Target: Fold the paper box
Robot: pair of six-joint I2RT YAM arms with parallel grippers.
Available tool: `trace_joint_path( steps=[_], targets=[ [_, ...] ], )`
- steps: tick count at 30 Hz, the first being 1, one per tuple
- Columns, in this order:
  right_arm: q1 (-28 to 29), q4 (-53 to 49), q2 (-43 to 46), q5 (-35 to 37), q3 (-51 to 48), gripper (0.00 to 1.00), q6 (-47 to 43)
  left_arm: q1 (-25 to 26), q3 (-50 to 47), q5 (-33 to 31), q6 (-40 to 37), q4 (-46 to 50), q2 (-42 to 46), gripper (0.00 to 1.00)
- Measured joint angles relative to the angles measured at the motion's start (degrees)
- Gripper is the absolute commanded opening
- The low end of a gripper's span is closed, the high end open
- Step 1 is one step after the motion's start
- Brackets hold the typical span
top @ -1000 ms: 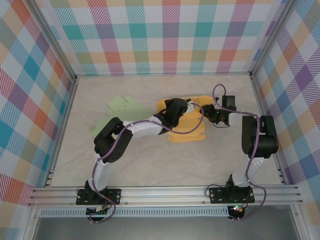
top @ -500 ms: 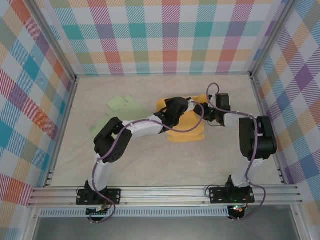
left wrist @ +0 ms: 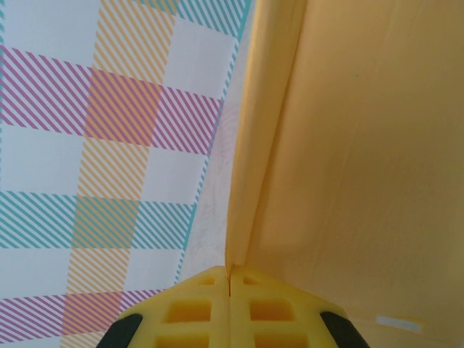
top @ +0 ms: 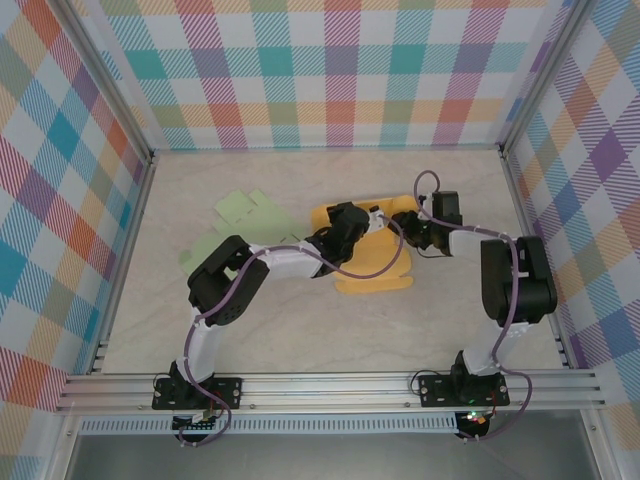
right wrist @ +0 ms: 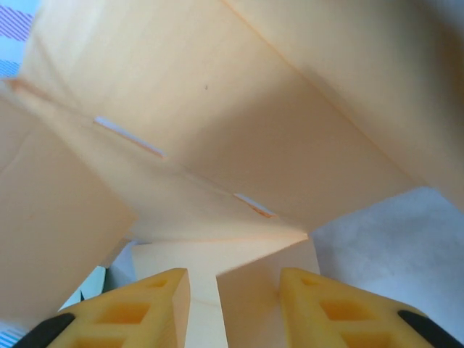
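Currently mid-fold on paper box [top: 375, 262] at centre of counter [top: 300, 330], walls half raised; left tool [left wrist: 229, 279] clenched on an upright flap [left wrist: 250, 145] edge; right tool [right wrist: 233, 279] parted, straddling another flap; next likely: pinch that flap, fold inward without creasing the panel.

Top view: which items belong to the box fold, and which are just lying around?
In the job:
- orange paper box
- left gripper, shut on the box's edge
- right gripper, open around a flap

Lying about:
- green paper pieces, flat on the table left of the box, untouched
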State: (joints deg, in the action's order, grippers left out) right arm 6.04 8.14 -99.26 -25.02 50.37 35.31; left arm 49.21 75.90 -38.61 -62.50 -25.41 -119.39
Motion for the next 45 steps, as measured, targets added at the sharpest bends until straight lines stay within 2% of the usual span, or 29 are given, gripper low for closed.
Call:
trace_joint_path(
  steps=[7,14,20,25,32,45],
  targets=[
    [-4.22,-5.68,11.26,1.18,-3.19,0.46,-3.06,0.00,-5.07,0.17,-6.99,-13.00,-0.52,0.00],
    [-10.34,-9.03,13.40,1.53,-2.91,0.46,-4.39,0.00,-6.91,2.03,-11.87,-21.81,-1.90,0.00],
    [-15.96,-10.29,7.58,-1.05,3.56,0.45,-4.26,0.00,-8.35,4.85,-15.80,-27.04,-3.21,0.00],
    [-18.14,-10.80,-0.28,-3.37,11.06,0.43,-4.48,0.00,-9.55,6.34,-19.32,-31.89,-5.68,0.00],
    [-17.97,-10.80,-8.41,-9.70,14.53,0.43,-4.50,0.00,-9.88,7.63,-25.22,-38.64,-8.85,0.00],
    [-14.86,-10.88,-10.51,-14.43,14.58,0.41,-4.57,0.00,-10.56,9.94,-32.24,-45.29,-10.58,0.00]
  ],
)
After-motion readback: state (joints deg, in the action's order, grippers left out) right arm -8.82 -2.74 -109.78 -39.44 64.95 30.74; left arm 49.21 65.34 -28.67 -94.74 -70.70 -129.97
